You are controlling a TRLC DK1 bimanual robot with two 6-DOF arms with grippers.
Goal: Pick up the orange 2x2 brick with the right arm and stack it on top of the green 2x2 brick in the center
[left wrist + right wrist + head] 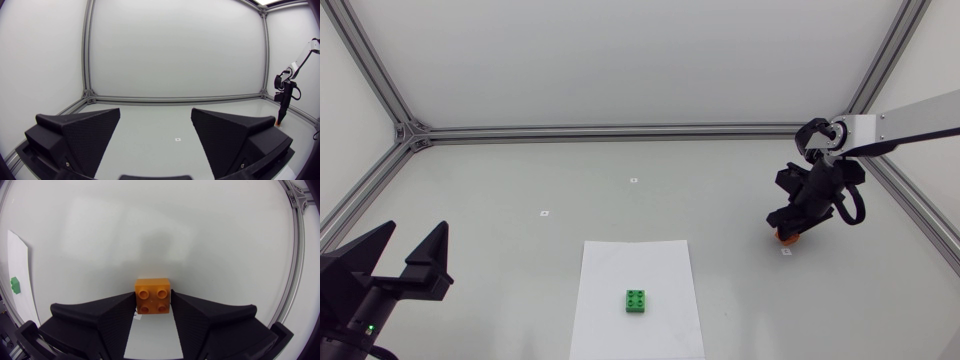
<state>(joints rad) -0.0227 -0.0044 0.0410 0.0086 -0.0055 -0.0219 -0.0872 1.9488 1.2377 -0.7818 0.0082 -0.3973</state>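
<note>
The orange 2x2 brick (788,237) (152,295) rests on the table at the right, studs up. My right gripper (791,226) (153,306) points down over it, and its two fingers press against the brick's opposite sides, so it is shut on the brick. The green 2x2 brick (637,301) (15,285) sits on a white paper sheet (620,265) in the table's middle front, well to the left of the right gripper. My left gripper (416,235) (156,112) is at the front left corner, open and holding nothing.
An aluminium frame rail (620,133) runs along the table's back edge, and another rail (910,205) stands close behind the right gripper. Small white markers (546,212) dot the table. Bare table lies between the orange brick and the paper.
</note>
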